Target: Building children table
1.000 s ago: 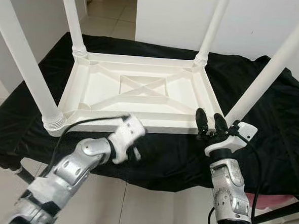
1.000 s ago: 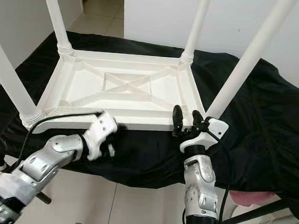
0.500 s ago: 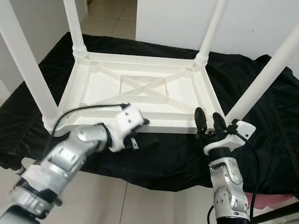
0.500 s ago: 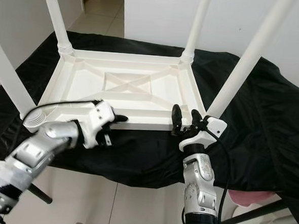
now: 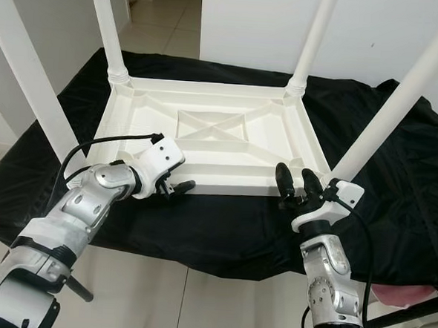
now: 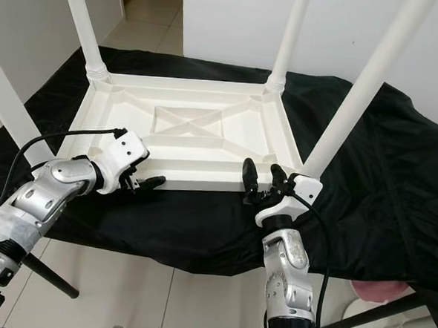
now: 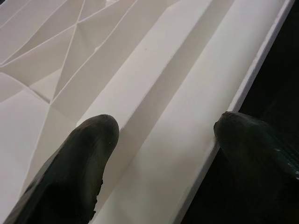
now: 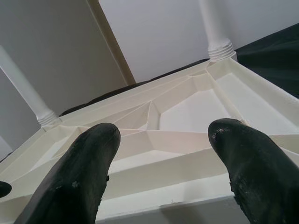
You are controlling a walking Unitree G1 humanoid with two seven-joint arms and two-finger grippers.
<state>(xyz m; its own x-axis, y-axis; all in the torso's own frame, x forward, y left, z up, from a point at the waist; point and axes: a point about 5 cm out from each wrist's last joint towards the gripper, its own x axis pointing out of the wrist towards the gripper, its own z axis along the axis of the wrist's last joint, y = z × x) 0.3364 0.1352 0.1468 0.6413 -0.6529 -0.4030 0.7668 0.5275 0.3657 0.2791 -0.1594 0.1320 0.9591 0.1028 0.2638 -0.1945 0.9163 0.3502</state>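
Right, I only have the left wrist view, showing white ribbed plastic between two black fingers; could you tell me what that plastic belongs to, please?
Observer: It is the underside of an upturned white plastic children's table, lying on a black cloth with four legs pointing up.
Operator: Thank you. Where along it is the left gripper?
Observer: The left gripper is at the near long edge, towards the left corner, open, with one finger over the table and the other beyond the rim.
Operator: And the right gripper?
Observer: The right gripper is open at the same edge, beside the near right leg.
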